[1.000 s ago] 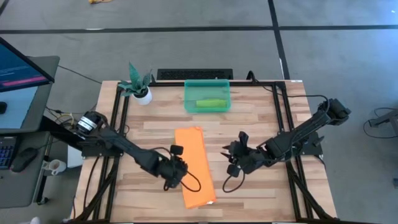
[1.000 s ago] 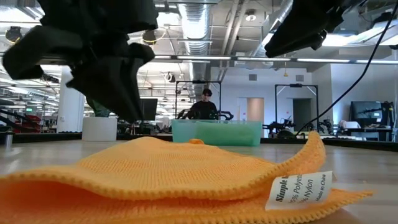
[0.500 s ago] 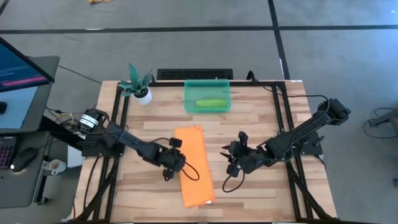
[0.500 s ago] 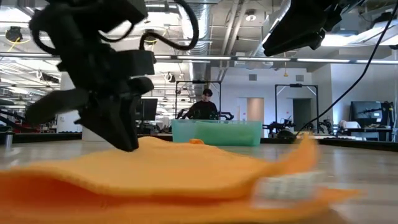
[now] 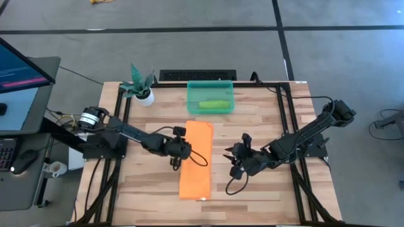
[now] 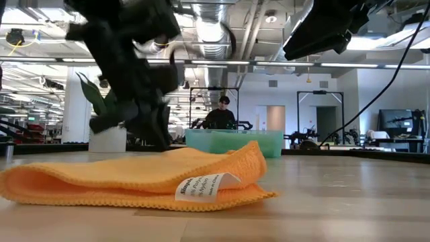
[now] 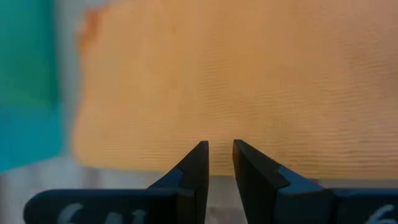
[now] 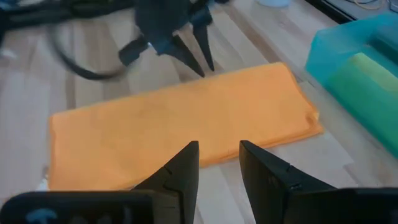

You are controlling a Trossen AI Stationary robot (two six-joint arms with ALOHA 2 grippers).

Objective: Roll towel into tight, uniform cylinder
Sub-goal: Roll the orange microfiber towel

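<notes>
Folded orange towel (image 6: pixel 134 178), white tag (image 6: pixel 205 186), "Polyester"

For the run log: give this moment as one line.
towel: folded flat, unrolled | left gripper: at towel's left edge, nearly shut, empty | right gripper: waiting right of towel

You're looking past the right gripper (image 8: pixel 217 163), its two dark fingers (image 8: pixel 177 168) slightly parted with nothing between them, hanging over bare wood of the table (image 8: pixel 360 162). Ahead of them the orange towel (image 8: pixel 180 127) lies flat as a long folded strip. At the towel's far long edge the left gripper (image 8: pixel 200 59) points down, its fingers (image 8: pixel 188 57) a little apart and their tips at or just short of the cloth. A teal bin (image 8: pixel 357 62) sits beside one short end, holding something green (image 8: pixel 367 78).
</notes>
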